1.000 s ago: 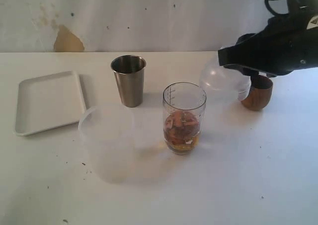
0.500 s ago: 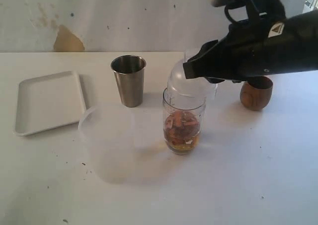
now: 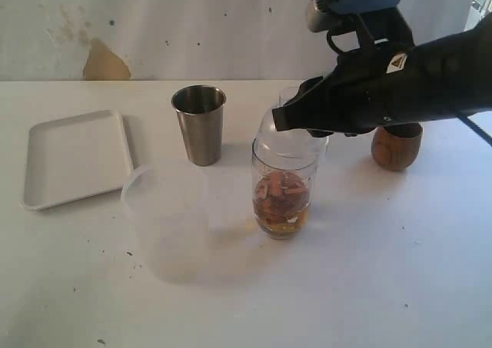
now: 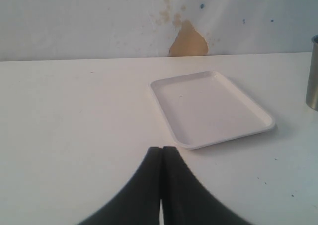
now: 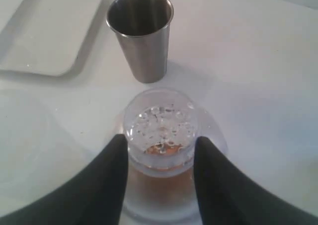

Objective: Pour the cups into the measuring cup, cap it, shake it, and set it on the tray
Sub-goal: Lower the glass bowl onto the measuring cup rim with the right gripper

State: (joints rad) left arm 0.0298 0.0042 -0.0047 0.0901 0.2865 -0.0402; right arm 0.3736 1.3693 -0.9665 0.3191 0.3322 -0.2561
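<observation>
Clear cap (image 5: 160,120) gripped in my right end effector (image 5: 160,144) over measuring cup (image 3: 284,190): capping step. Next: seat it squarely.

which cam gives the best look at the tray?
Left wrist view: the whole tray sits large and unobstructed, empty. Exterior view also shows it whole but smaller. Right wrist view catches only a cropped corner.

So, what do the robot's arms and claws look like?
The left claw and right claw have black, tapering fingers. The black right arm carries a small white triangular mark, a grey block on top and a black cable.
</observation>
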